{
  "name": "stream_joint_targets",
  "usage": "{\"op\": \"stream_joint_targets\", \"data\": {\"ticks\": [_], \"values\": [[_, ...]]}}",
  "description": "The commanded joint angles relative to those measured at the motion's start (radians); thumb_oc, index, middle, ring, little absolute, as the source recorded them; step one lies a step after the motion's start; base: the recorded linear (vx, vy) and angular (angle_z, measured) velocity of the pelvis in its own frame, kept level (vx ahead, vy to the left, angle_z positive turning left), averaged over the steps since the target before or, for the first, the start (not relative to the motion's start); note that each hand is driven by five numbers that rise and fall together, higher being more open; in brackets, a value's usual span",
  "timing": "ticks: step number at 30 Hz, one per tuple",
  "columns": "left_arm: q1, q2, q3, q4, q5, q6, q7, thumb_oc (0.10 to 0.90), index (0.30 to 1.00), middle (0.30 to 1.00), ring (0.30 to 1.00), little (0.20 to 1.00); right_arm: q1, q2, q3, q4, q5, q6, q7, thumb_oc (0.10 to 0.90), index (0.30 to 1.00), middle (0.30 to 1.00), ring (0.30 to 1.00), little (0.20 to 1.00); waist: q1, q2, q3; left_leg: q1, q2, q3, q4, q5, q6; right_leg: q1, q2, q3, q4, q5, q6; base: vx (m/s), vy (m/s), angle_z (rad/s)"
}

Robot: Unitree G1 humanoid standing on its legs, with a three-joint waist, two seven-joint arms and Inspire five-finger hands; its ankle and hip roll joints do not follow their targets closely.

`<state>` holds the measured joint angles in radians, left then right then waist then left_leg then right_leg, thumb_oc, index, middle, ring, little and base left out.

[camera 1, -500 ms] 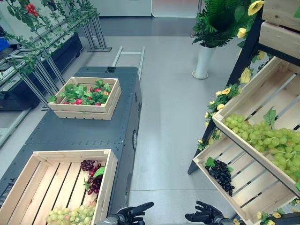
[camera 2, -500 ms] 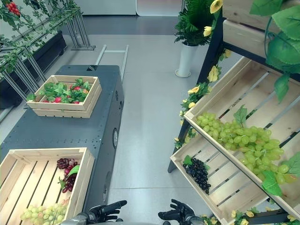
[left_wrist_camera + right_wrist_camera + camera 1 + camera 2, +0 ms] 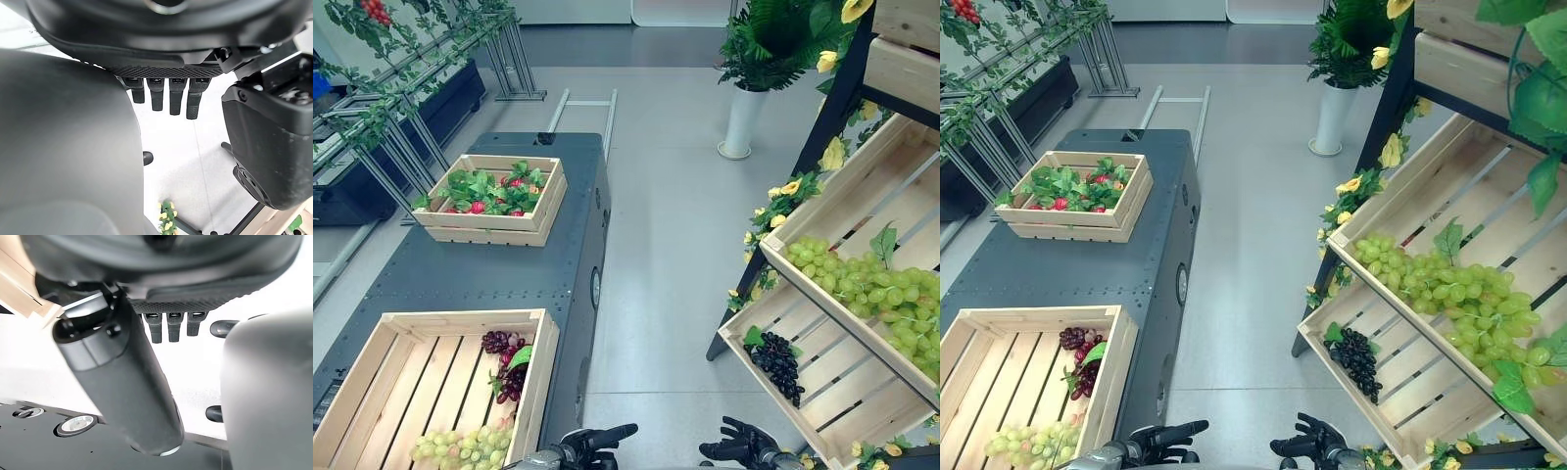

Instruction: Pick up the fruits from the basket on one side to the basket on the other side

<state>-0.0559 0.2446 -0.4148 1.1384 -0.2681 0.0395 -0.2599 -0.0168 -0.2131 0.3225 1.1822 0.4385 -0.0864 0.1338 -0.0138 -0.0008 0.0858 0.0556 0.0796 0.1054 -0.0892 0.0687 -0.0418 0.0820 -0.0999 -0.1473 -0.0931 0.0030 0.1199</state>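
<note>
On the dark cart (image 3: 460, 279) at my left stands a near wooden crate (image 3: 543, 372) holding green grapes (image 3: 460, 448) and a dark red grape bunch (image 3: 504, 367). The slanted shelf at my right carries a heap of green grapes (image 3: 871, 289) on its middle tray and a black grape bunch (image 3: 773, 362) on the lower tray (image 3: 832, 392). My left hand (image 3: 597, 441) and right hand (image 3: 739, 448) hang low over the floor between cart and shelf. Both are open and hold nothing; straight fingers (image 3: 166, 98) and fingers (image 3: 168, 325) show in the wrist views.
A second crate (image 3: 489, 230) of strawberries and leaves sits farther back on the cart. A potted plant (image 3: 744, 117) in a white vase stands on the floor beyond the shelf. Metal racks with vines (image 3: 401, 117) line the far left.
The whole picture has shifted slightly, so the camera moved. Both hands keep the same place and pose.
</note>
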Motion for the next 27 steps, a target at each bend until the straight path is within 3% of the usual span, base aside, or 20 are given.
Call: {"op": "stream_joint_targets", "data": {"ticks": [1,4,16,17,18,19,21,24,27], "values": [[-0.109,-0.016,-0.043,-0.004,0.031,-0.157,0.037,0.8,0.9,0.9,0.9,0.9,-0.094,-0.006,0.026,0.019,0.013,-0.034,0.005,0.8,0.9,0.9,0.9,0.9,0.013,0.01,0.014,-0.024,-0.036,-0.065,0.002,-0.035,0.024,-0.028,0.053,-0.026,0.028,0.006,-0.044,-0.06,-0.074,0.1],[-0.12,0.002,-0.048,-0.114,-0.009,-0.264,0.098,0.8,0.9,0.9,0.9,0.9,-0.097,-0.015,0.033,0.009,0.026,-0.031,0.0,0.8,0.9,0.9,0.9,0.9,0.023,0.012,0.021,-0.042,-0.036,-0.077,0.002,-0.024,0.018,-0.034,0.057,-0.029,0.017,0.014,-0.047,-0.05,-0.064,0.1],[-0.099,0.111,0.025,-0.528,0.049,-0.439,0.416,0.8,0.9,0.9,0.9,0.9,-0.08,-0.036,0.016,-0.05,0.107,-0.033,0.001,0.8,0.9,0.9,0.9,0.9,0.069,0.008,0.054,-0.101,-0.026,-0.085,0.002,0.013,-0.003,-0.043,0.056,-0.084,0.006,0.019,-0.062,-0.04,-0.044,0.08],[-0.094,0.115,0.035,-0.546,0.068,-0.441,0.442,0.8,0.9,0.9,0.9,0.9,-0.074,-0.034,0.01,-0.055,0.118,-0.037,-0.004,0.8,0.9,0.9,0.9,0.9,0.069,0.006,0.056,-0.1,-0.018,-0.063,0.002,0.016,-0.007,-0.039,0.054,-0.098,0.006,0.019,-0.062,0.01,0.036,0.28],[-0.088,0.114,0.05,-0.564,0.11,-0.459,0.502,0.8,0.9,0.9,0.9,0.9,-0.062,-0.026,-0.001,-0.064,0.132,-0.046,-0.021,0.8,0.9,0.9,0.9,0.9,0.064,0.001,0.058,-0.097,0.005,0.005,0.002,0.025,-0.017,-0.032,0.045,-0.138,0.006,0.019,-0.06,0.01,0.043,0.28],[-0.088,0.114,0.052,-0.565,0.117,-0.461,0.516,0.8,0.9,0.9,0.9,0.9,-0.061,-0.025,-0.002,-0.065,0.134,-0.047,-0.023,0.8,0.9,0.9,0.9,0.9,0.063,0.0,0.058,-0.097,0.008,0.014,0.002,0.026,-0.019,-0.031,0.043,-0.143,0.006,0.019,-0.06,-0.01,0.076,0.39],[-0.101,0.107,0.046,-0.571,0.119,-0.439,0.512,0.8,0.9,0.9,0.9,0.9,-0.059,-0.014,-0.016,-0.054,0.169,-0.065,-0.036,0.8,0.9,0.9,0.9,0.9,0.047,-0.005,0.057,-0.081,0.04,0.121,0.002,0.023,-0.037,-0.02,0.028,-0.198,0.006,0.016,-0.051,0.03,0.124,0.84],[-0.107,0.087,0.015,-0.562,0.149,-0.428,0.564,0.8,0.9,0.9,0.9,0.9,-0.066,-0.009,-0.025,-0.026,0.164,-0.08,-0.042,0.8,0.9,0.9,0.9,0.9,0.046,-0.002,0.059,-0.083,0.032,0.141,0.002,0.032,-0.025,-0.024,0.012,-0.219,0.012,0.028,-0.053,0.02,0.211,0.81],[-0.103,0.081,0.005,-0.55,0.148,-0.416,0.688,0.8,0.9,0.9,0.9,0.9,-0.052,-0.005,-0.023,-0.023,0.171,-0.098,-0.045,0.8,0.9,0.9,0.9,0.9,0.059,0.0,0.052,-0.062,0.005,0.123,0.002,0.002,-0.002,-0.015,-0.021,-0.245,0.035,0.016,-0.038,0.1,0.216,0.24]]}}
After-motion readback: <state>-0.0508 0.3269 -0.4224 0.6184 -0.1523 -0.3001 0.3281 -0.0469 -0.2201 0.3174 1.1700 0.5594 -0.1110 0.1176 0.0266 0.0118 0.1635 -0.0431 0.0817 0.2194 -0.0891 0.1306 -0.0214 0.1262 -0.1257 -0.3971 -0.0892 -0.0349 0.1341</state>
